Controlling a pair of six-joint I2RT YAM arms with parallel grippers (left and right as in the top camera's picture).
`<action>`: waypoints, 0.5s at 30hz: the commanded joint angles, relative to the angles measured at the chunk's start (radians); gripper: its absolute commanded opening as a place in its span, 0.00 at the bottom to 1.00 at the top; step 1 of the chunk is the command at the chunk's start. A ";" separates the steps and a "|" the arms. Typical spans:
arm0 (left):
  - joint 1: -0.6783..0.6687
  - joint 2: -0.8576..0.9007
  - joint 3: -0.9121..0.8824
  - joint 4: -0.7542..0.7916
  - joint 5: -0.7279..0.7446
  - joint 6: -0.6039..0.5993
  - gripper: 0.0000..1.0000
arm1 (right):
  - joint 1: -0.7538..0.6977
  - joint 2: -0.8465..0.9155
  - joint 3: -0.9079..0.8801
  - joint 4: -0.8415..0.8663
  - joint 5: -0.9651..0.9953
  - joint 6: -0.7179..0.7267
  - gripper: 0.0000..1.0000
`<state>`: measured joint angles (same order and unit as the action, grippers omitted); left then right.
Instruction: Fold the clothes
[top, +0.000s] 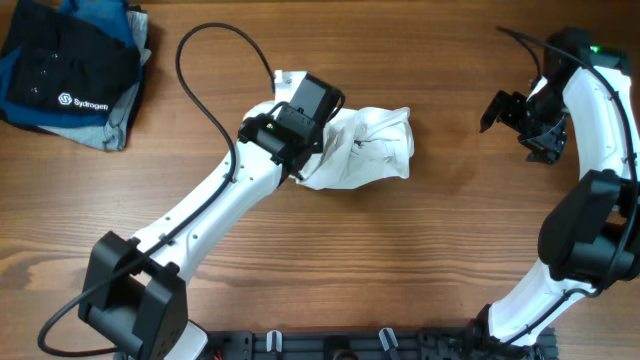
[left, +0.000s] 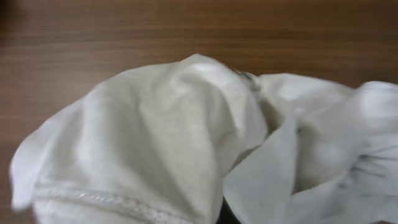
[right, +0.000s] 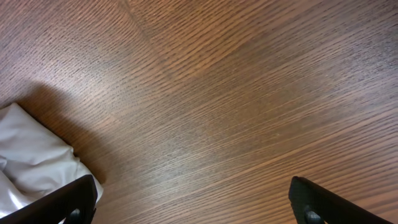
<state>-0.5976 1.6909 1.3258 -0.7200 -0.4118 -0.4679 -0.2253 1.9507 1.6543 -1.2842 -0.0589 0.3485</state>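
- The left pincer (top: 312, 108) is closed, with its fingers together. In the left wrist view white cloth crowds right up to it and hides the fingers almost fully, so we read it as pinched on the cloth.
- The white garment (top: 370, 150) lies directly under this pincer as a crumpled heap on the counter (top: 400, 250). Most of the heap spreads away from this pincer toward the right pincer.
- Seen from the left wrist, the garment (left: 155, 137) rises in soft folds in front of the pincer, and a stitched hem (left: 93, 198) runs across the nearest part.
- The right pincer (top: 515, 125) stands wide apart and holds nothing. Its two dark fingers (right: 320, 200) show at the lower corners of its own view, with bare wood between them.
- A corner of the garment (right: 31, 155) shows beside one finger there, but from overhead this pincer is well apart from the heap.
- A dark blue folded stack (top: 60, 80) with a white logo lies well apart from the left pincer, on the side opposite to the garment.
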 joint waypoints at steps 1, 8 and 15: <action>0.007 -0.002 0.027 -0.064 -0.173 0.012 0.04 | -0.003 -0.013 0.016 -0.006 0.018 0.017 1.00; 0.023 -0.002 0.027 -0.093 -0.192 0.012 0.04 | -0.002 -0.013 0.016 -0.009 0.018 0.017 1.00; 0.015 -0.002 0.027 -0.074 -0.193 0.019 0.04 | -0.002 -0.013 0.016 -0.013 0.017 0.017 1.00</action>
<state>-0.5812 1.6909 1.3285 -0.7933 -0.5579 -0.4637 -0.2253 1.9507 1.6543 -1.2942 -0.0586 0.3485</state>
